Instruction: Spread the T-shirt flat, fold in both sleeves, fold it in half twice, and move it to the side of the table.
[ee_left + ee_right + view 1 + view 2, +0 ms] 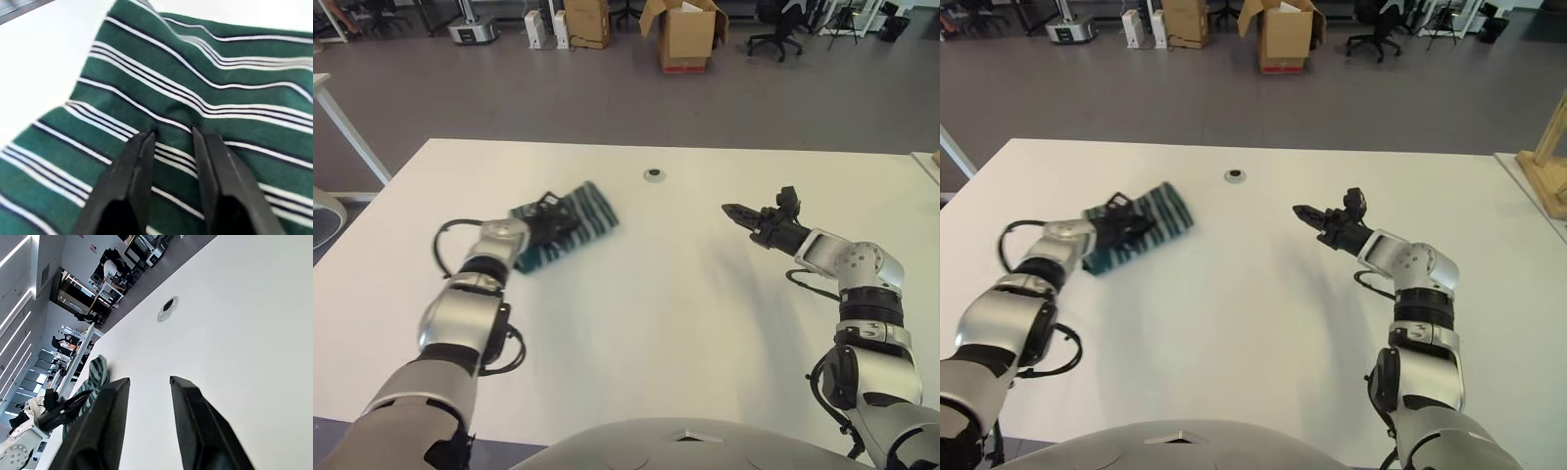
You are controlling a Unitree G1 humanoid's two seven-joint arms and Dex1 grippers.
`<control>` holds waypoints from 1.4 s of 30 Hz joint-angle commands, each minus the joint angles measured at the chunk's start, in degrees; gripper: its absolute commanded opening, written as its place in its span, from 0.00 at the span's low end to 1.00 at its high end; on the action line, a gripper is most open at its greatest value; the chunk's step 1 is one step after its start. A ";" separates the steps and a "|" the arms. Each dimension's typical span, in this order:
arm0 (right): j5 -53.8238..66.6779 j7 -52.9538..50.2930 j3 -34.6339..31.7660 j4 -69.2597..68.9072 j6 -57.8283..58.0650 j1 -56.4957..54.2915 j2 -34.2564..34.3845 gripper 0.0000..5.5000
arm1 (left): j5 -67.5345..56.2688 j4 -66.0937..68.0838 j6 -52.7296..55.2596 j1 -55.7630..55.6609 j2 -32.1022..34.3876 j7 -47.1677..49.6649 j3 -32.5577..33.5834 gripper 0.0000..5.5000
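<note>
T-shirt [594, 212]: folded into a small green striped packet, lying on the table [705, 323] directly under my left gripper [173, 134].
Left gripper: closed down on the T-shirt, with the jaws only narrowly apart and a ridge of cloth between them. I read this as a pinch on the top layers, not a grip around the whole packet.
Long axis: the packet runs roughly along the line my left gripper points. Part of it shows ahead of the tips and part back under the wrist.
Right gripper [732, 211]: jaws apart and holding nothing, hovering over bare table with the T-shirt well off to its left.
Nearer arm: the left, already in contact.
Stage, my judgement: the folds look done, and moving it to the side is what remains.
Risk: a top-layer pinch could drag the folds open.
Landmark: a round table fitting [654, 175] sits beyond the packet, ahead and right of my left gripper.
</note>
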 commanded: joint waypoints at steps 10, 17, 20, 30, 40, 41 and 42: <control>-2.10 -16.11 -6.00 -33.99 -18.64 3.86 11.58 0.28 | -30.30 -44.53 3.45 5.82 -12.03 2.17 19.26 0.25; -14.55 -22.57 1.94 -42.23 -30.90 7.61 14.06 0.28 | -28.28 -64.25 9.84 11.78 -24.67 12.30 11.81 0.25; -15.16 -23.69 2.97 -42.64 -32.53 8.62 14.40 0.28 | -27.13 -66.48 10.65 12.83 -25.49 13.69 11.16 0.25; -22.51 -26.98 7.62 -43.97 -42.31 14.33 17.16 0.28 | -27.15 -62.82 7.53 10.90 -30.29 12.39 11.84 0.25; -25.81 -26.05 10.88 -40.17 -45.58 16.13 17.01 0.28 | -22.11 -58.40 4.54 12.31 -31.79 10.93 9.55 0.25; -25.81 -26.05 10.97 -40.11 -45.71 16.41 17.07 0.28 | -20.51 -57.50 3.71 12.62 -31.37 11.14 9.08 0.25; -25.74 -26.05 11.07 -40.07 -45.77 16.58 17.13 0.28 | -19.40 -56.88 3.16 12.90 -31.10 11.30 8.77 0.25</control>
